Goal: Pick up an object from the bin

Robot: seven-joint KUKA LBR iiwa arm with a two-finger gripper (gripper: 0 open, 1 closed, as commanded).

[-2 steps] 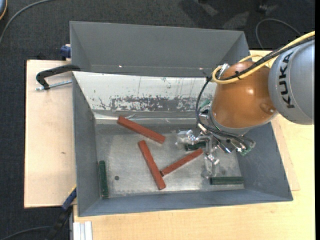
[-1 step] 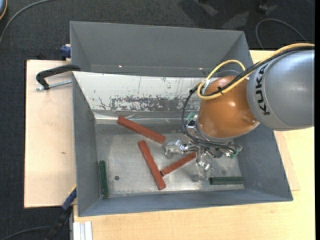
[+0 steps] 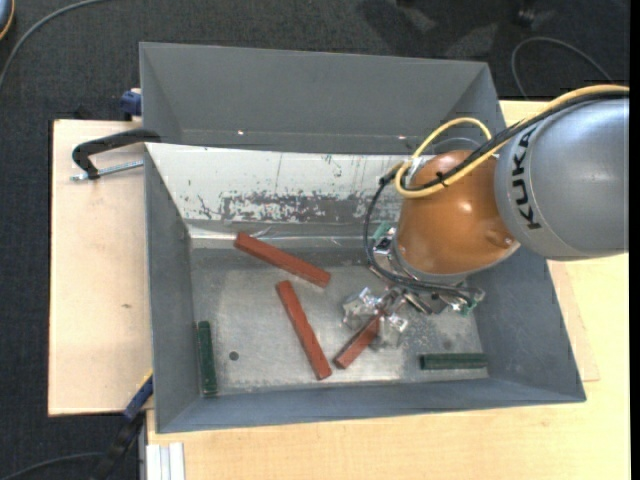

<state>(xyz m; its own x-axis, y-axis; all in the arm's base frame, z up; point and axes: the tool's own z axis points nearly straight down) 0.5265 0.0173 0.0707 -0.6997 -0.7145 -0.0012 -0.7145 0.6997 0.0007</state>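
My gripper (image 3: 383, 318) is low over the floor of the bin (image 3: 166, 288), right of its middle and towards the front wall. Directly at it lies a short red-brown stick (image 3: 355, 348), slanting. The stick's upper end runs in under the gripper's metal and its lower end points to the front left. Whether I am spread around that end or pressed onto it I cannot tell, as my own wrist blocks the view there.

Just left of the short stick, almost touching its lower end, lies a long red-brown stick (image 3: 303, 330), running from the middle of the floor down towards the front wall. To my right front, near the front wall, a dark green bar (image 3: 453, 362) lies flat, apart from the gripper. Farther back and left, a third red-brown stick (image 3: 282, 259) lies on a slant near the foot of the back wall. Farthest off, in the front left corner, a second dark green bar (image 3: 205, 358) lies along the left wall.

My arm (image 3: 585, 178) comes in over the right rim. The orange cover (image 3: 450, 223) at my wrist tilts down and left above the gripper, and a yellow cable (image 3: 440, 138) loops over its top.
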